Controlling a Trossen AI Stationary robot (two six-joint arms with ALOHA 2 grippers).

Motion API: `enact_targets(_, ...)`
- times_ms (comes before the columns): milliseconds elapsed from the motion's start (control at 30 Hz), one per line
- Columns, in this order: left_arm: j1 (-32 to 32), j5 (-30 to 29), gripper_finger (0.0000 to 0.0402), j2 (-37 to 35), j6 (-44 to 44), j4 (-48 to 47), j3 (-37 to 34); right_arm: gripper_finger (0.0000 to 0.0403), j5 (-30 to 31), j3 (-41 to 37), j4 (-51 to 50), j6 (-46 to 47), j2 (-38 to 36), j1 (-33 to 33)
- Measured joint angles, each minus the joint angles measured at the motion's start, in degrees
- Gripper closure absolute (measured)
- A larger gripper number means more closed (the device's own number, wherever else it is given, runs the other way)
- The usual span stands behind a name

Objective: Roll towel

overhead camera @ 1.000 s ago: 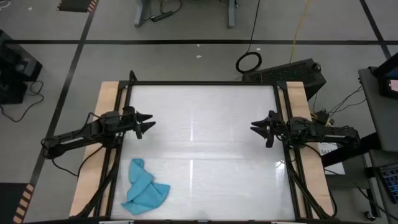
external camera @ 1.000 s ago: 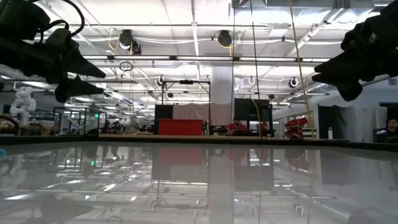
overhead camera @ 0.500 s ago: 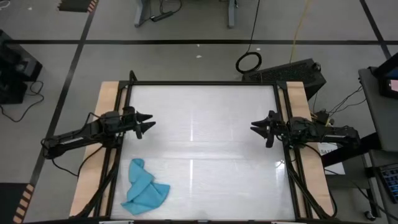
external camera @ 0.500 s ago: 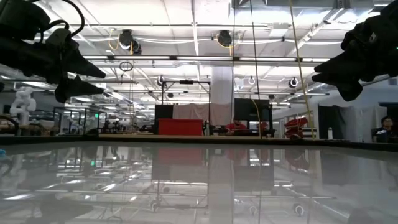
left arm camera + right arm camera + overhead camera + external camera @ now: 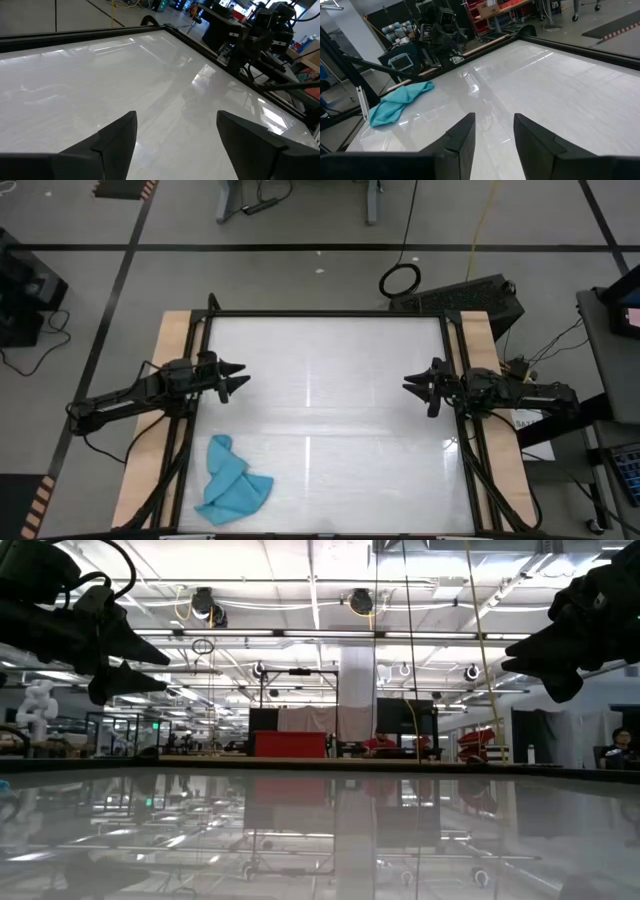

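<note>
The turquoise towel lies crumpled in a heap on the white tabletop near its near left corner; it also shows in the right wrist view. My left gripper is open and empty, held above the table's left side, farther back than the towel. My right gripper is open and empty above the table's right side. In the low view both grippers hang high at the picture's sides, and only a sliver of the towel shows at the left edge.
A black frame runs around the tabletop, with wooden strips along the left and right sides. The middle of the table between the grippers is bare white surface. Workshop racks and equipment stand beyond the table.
</note>
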Motion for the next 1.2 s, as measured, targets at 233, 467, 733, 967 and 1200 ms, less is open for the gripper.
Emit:
enact_targets(233, 0.0, 0.0, 0.0123, 0.0, 0.0, 0.0, 0.0, 0.0277, 0.0, 0.0, 0.0, 0.0, 0.0, 0.0)
enact_targets(467, 0.0, 0.0, 0.0123, 0.0, 0.0, 0.0, 0.0, 0.0277, 0.0, 0.0, 3.0, 5.6, 0.0, 0.0)
enact_targets(733, 0.0, 0.0, 0.0123, 0.0, 0.0, 0.0, 0.0, 0.0277, 0.0, 0.0, 2.9, 6.1, 0.0, 0.0)
enact_targets(967, 0.0, 0.0, 0.0123, 0.0, 0.0, 0.0, 0.0, 0.0277, -0.1, 0.0, 2.9, 6.1, 0.0, 0.0)
enact_targets(1200, 0.0, 0.0, 0.0123, 0.0, 0.0, 0.0, 0.0, 0.0277, 0.0, 0.0, 4.0, 6.1, 0.0, 0.0)
